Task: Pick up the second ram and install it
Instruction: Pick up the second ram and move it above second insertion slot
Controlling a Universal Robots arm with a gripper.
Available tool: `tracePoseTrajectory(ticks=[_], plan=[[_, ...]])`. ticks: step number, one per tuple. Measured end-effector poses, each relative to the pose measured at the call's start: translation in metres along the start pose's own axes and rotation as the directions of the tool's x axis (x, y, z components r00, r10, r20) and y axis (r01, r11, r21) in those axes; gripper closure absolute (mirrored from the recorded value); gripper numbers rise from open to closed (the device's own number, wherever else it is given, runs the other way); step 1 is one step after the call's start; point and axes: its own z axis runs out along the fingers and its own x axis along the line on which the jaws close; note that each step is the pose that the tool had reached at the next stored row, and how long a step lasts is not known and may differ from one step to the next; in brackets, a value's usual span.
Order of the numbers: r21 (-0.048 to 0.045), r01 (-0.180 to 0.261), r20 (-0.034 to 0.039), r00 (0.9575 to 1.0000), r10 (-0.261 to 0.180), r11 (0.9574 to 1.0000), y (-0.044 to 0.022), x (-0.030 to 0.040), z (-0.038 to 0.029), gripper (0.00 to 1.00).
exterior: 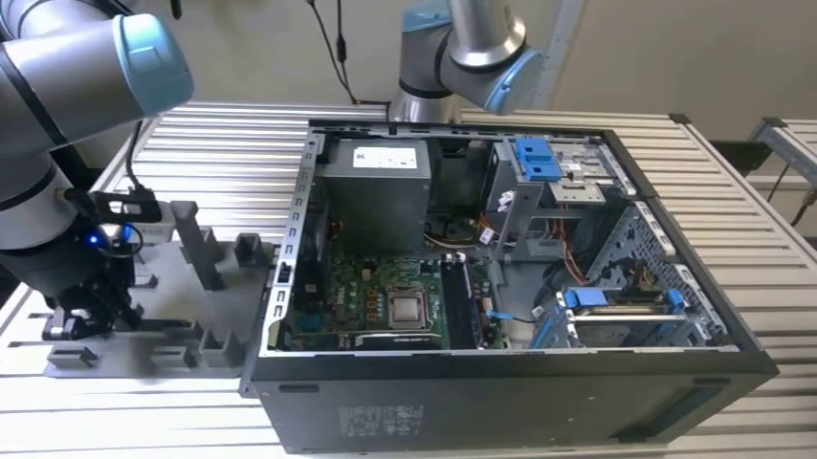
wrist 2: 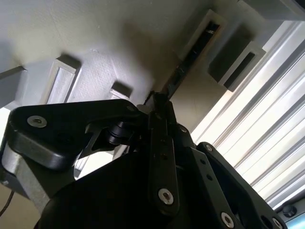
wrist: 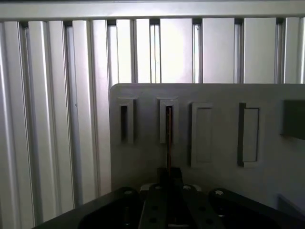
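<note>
My gripper (exterior: 87, 317) is low over the grey plastic tray (exterior: 172, 359) at the exterior view's left. In both wrist views the second ram (wrist: 168, 138) shows edge-on as a thin dark strip. It stands in one of the tray's narrow slots and runs back into the gripper (wrist: 169, 177). The black fingers (wrist 2: 159, 143) are shut on the middle of the ram (wrist 2: 183, 67). The ram's lower part is still inside the slot.
An open black computer case (exterior: 511, 402) lies at the exterior view's right of the tray, with a green motherboard (exterior: 370, 292) and silver processor (exterior: 408, 308) inside. Upright grey posts (exterior: 191, 244) rise from the tray. A second arm (exterior: 460, 53) stands behind the case. The table top is ribbed metal (wrist: 57, 119).
</note>
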Motion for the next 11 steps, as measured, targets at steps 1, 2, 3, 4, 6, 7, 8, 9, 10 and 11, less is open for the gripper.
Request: tracePoseTrajectory(ticks=[1,2,3,4,6,7,8,9,10,11], plan=[[0.0000,0.000,0.0000,1.0000,0.000,1.0000,0.0000,0.0000,-0.0016,0.86],[0.0000,0.000,0.0000,1.0000,0.000,1.0000,0.0000,-0.0001,-0.0033,0.86],[-0.0001,0.000,0.0000,1.0000,0.000,1.0000,-0.0001,-0.0001,-0.0051,0.86],[0.0000,0.000,0.0000,1.0000,0.000,1.0000,-0.0001,-0.0002,-0.0070,0.86],[0.0000,0.000,0.0000,1.0000,0.000,1.0000,-0.0001,-0.0003,-0.0111,0.86],[0.0001,0.000,0.0000,1.0000,0.000,1.0000,-0.0002,-0.0004,-0.0133,0.86],[0.0001,0.000,0.0001,1.0000,0.000,1.0000,-0.0002,-0.0004,-0.0155,0.86],[0.0000,0.000,0.0000,1.0000,0.000,1.0000,-0.0002,-0.0005,-0.0178,0.86],[0.0000,0.000,0.0000,1.0000,0.000,1.0000,-0.0003,-0.0005,-0.0200,0.86],[0.0000,0.000,0.0000,1.0000,0.000,1.0000,-0.0003,-0.0006,-0.0222,0.86]])
